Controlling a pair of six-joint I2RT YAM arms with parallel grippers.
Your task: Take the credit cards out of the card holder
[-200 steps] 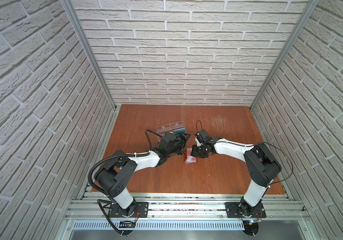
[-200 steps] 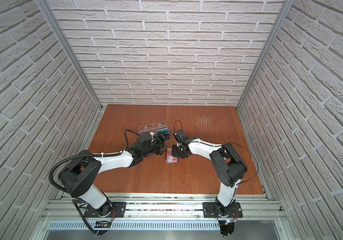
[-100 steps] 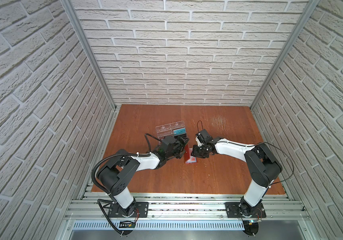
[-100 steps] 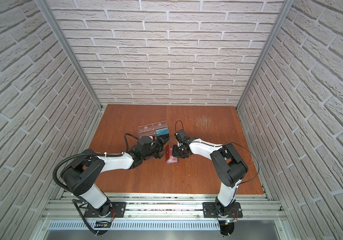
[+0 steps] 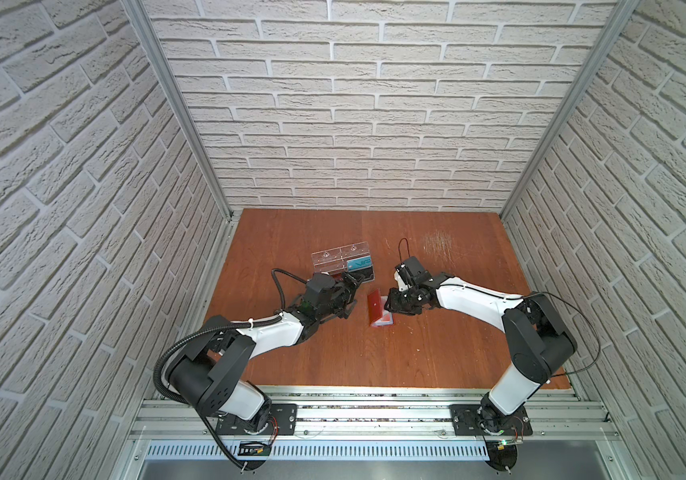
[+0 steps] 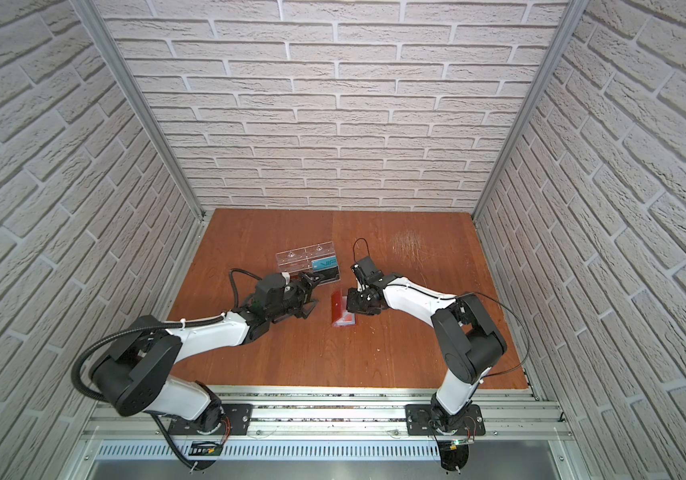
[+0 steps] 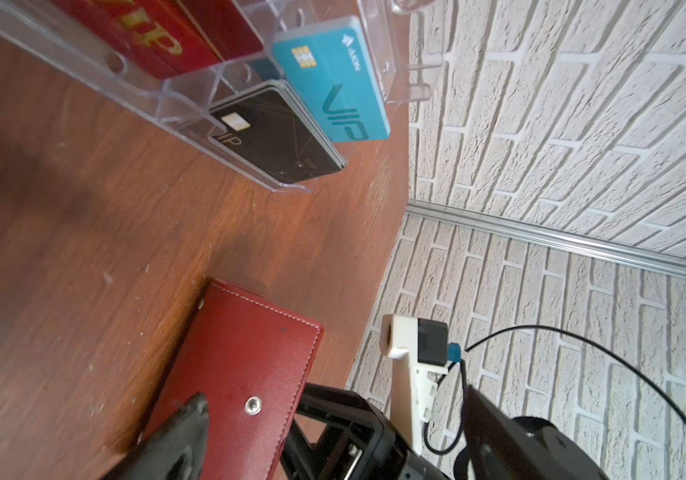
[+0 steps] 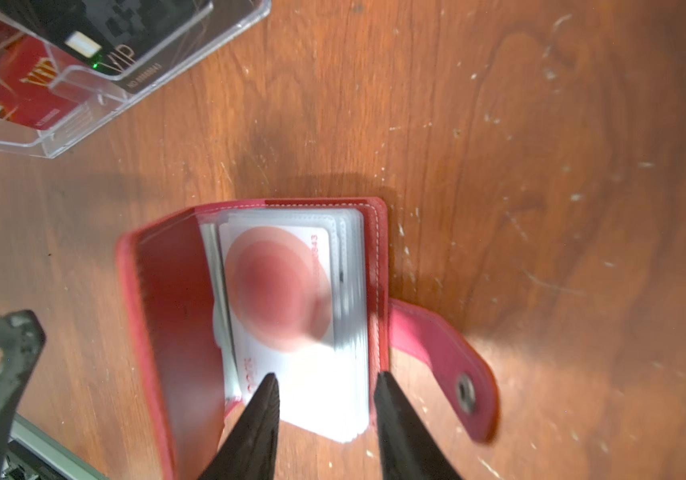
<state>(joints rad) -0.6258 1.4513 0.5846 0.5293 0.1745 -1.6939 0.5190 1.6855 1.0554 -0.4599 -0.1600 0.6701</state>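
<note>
Reach for the next card is turning on one line: the white card with red circles is lying in the topmost clear sleeve of the card holder, with its long axis pointing straight at the right gripper. That gripper's jaws are standing partly apart with nothing clamped. Its two tips are straddling the holder's near short end, where the sleeves open. The blur is hiding whether they are touching the plastic.

The holder is lying open on the table, its red cover tilting up half-raised on the side away from the snap tab. In both top views the right gripper is sitting right against the holder. The left gripper is waiting clear of the holder on the cover side, its jaws spread wide and empty. So the right arm is the nearer one, and it looks lined up to pull along the card's length.

Just beyond the holder the clear rack is standing, and a teal VIP card is already sitting in it.

Compared with a second ago, the left gripper is now sitting farther off the holder. The cover is standing up unsupported, where it was then held wider open by the left gripper.
</note>
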